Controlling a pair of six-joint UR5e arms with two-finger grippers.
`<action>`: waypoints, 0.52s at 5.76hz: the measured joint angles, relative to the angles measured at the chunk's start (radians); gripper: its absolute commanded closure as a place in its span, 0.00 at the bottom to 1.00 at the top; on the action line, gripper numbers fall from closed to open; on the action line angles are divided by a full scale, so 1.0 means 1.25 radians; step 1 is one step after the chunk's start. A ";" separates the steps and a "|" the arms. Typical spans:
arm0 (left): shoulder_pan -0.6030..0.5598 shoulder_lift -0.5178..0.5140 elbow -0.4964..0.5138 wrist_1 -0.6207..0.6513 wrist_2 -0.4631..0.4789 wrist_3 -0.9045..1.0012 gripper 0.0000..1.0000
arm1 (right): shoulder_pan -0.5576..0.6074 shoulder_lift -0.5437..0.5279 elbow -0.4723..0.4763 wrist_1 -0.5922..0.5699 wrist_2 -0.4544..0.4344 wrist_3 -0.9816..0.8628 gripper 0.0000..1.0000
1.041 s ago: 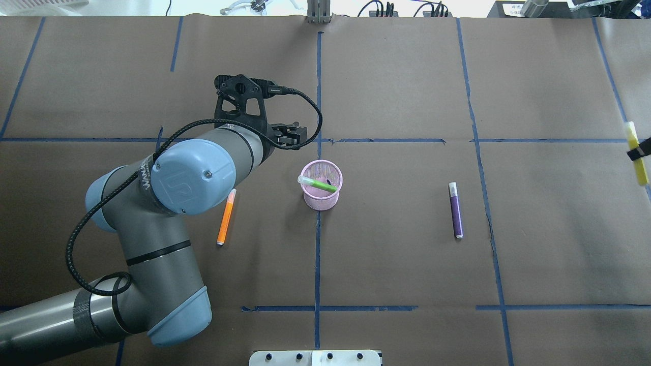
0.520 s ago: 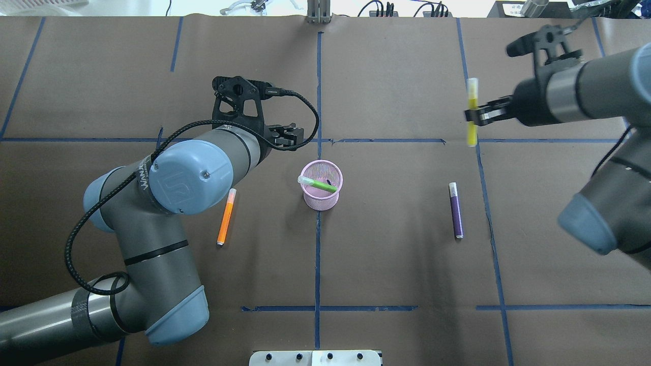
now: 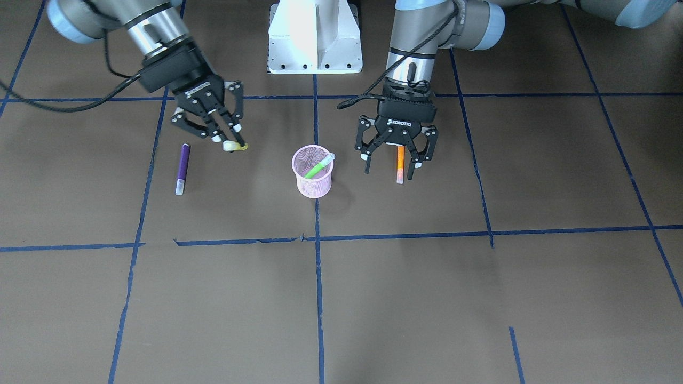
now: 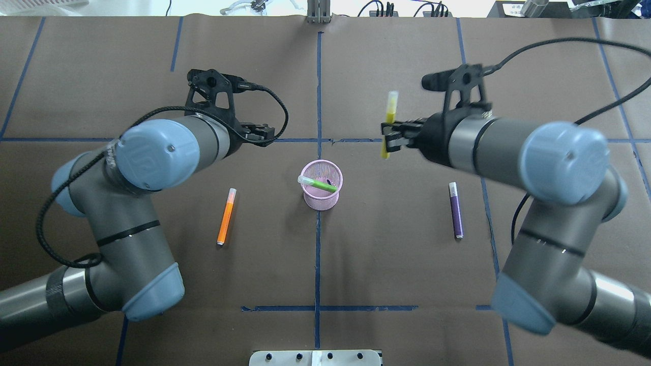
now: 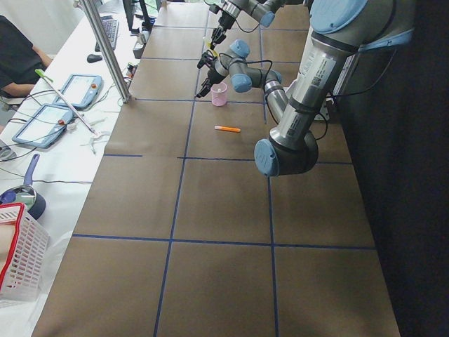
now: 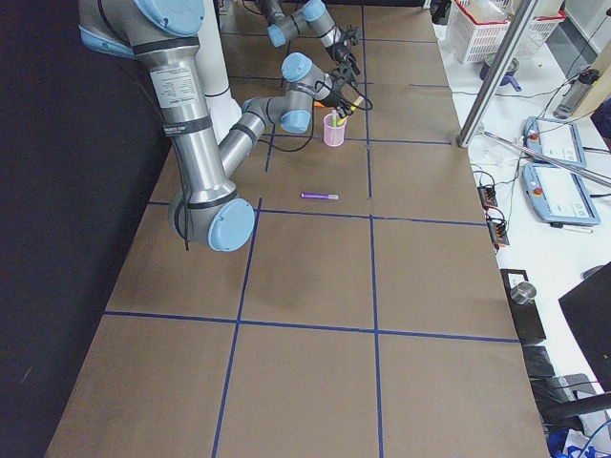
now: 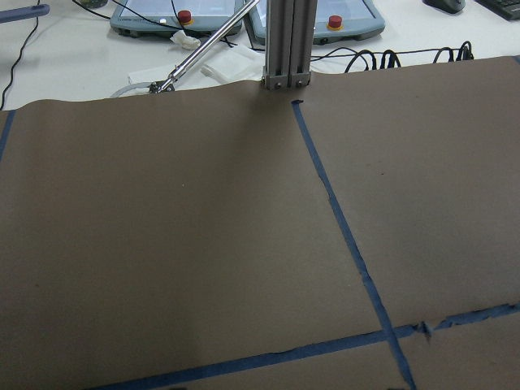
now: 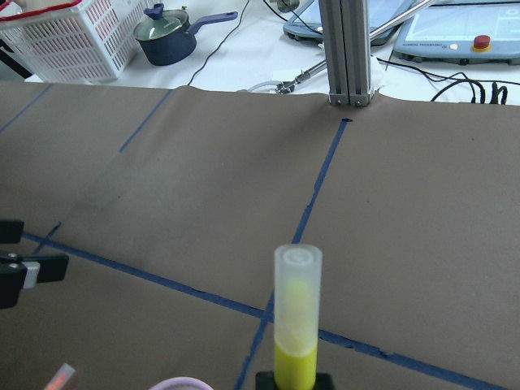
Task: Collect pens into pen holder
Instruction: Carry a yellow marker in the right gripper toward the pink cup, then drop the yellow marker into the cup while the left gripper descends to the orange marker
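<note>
The pink mesh pen holder [image 4: 322, 195] [image 3: 313, 181] stands at the table's middle with the green pen [image 4: 319, 184] [image 3: 318, 167] leaning in it. My right gripper [image 4: 387, 138] [image 3: 230, 143] is shut on the yellow pen [image 4: 390, 109] [image 8: 296, 325], held upright above the table, right of and beyond the holder. My left gripper [image 4: 264, 133] [image 3: 389, 166] is open and empty, left of the holder, hovering beyond the orange pen [image 4: 226, 217] [image 3: 400, 160]. The purple pen [image 4: 455, 210] [image 3: 182, 165] lies on the table to the right.
The white robot base plate [image 3: 315, 37] [image 4: 315, 358] sits at the near edge. An aluminium post [image 4: 319, 12] stands at the far edge. Beyond it lie tablets [image 8: 479, 36], cables, a white basket [image 8: 61, 41] and a pot. Blue tape lines cross the brown paper.
My right arm has swept in from the right edge toward the holder, carrying the yellow pen. My left arm has drawn back to the left, gripper still open.
</note>
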 measured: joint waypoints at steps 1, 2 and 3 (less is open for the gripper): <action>-0.023 0.033 -0.016 0.000 -0.051 0.024 0.14 | -0.079 0.022 -0.001 -0.002 -0.132 0.030 1.00; -0.032 0.060 -0.035 0.000 -0.074 0.044 0.14 | -0.150 0.043 -0.010 -0.003 -0.263 0.055 1.00; -0.031 0.068 -0.043 0.004 -0.083 0.051 0.15 | -0.201 0.069 -0.033 -0.004 -0.363 0.076 0.99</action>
